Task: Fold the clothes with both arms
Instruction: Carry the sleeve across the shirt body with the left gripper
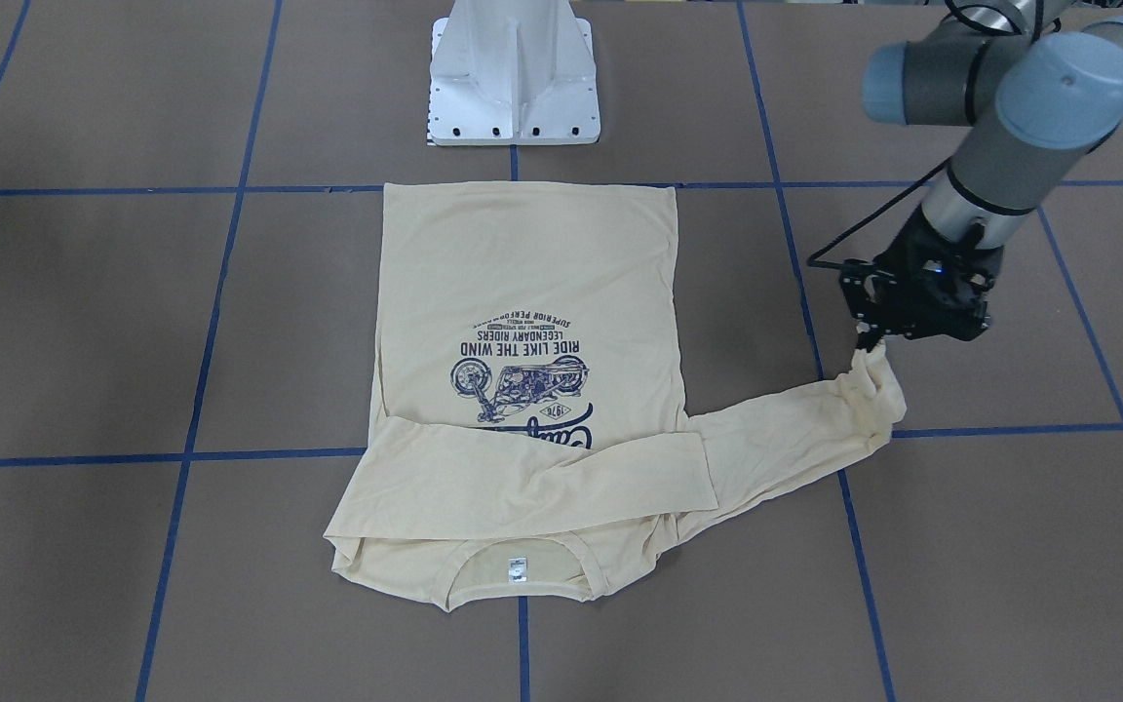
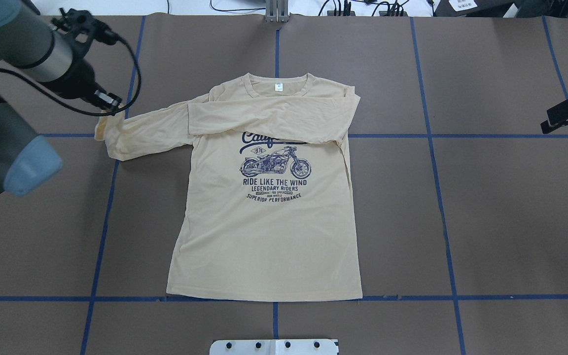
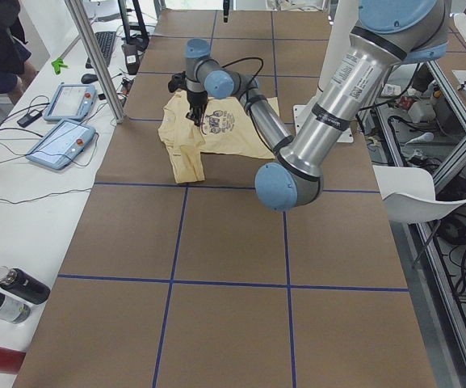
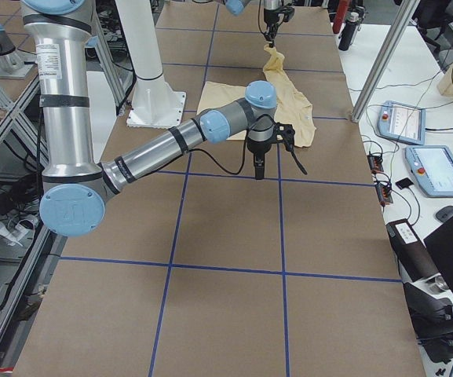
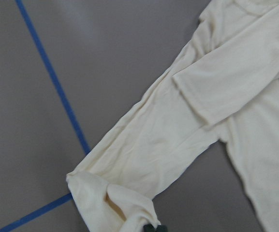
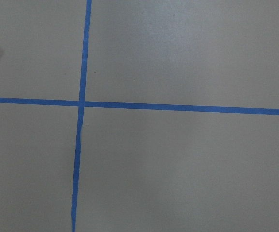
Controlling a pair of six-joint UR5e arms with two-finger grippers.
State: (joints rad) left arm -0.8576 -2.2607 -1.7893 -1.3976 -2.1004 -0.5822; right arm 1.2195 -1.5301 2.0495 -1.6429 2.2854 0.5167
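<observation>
The cream-yellow shirt [image 2: 269, 236] lies flat and print-up in the middle of the table, collar away from the robot; it also shows in the front-facing view [image 1: 522, 263]. One sleeve [image 2: 274, 118] is folded across the chest and covers part of the "California" print. The other sleeve [image 2: 151, 130] stretches out toward my left side. My left gripper [image 2: 109, 106] is shut on that sleeve's cuff [image 1: 878, 390] and holds it slightly lifted and bunched; the wrist view shows the cuff [image 5: 115, 203]. My right gripper [image 2: 560, 116] hovers apart, open and empty.
The white pedestal base [image 1: 513, 88] stands at the robot's edge just behind the hem. Blue tape lines [image 6: 83, 104] grid the brown table. A side bench holds two teach pendants [image 3: 59, 144] and bottles [image 3: 6, 295]. A metal post [image 3: 95, 61] stands at that edge.
</observation>
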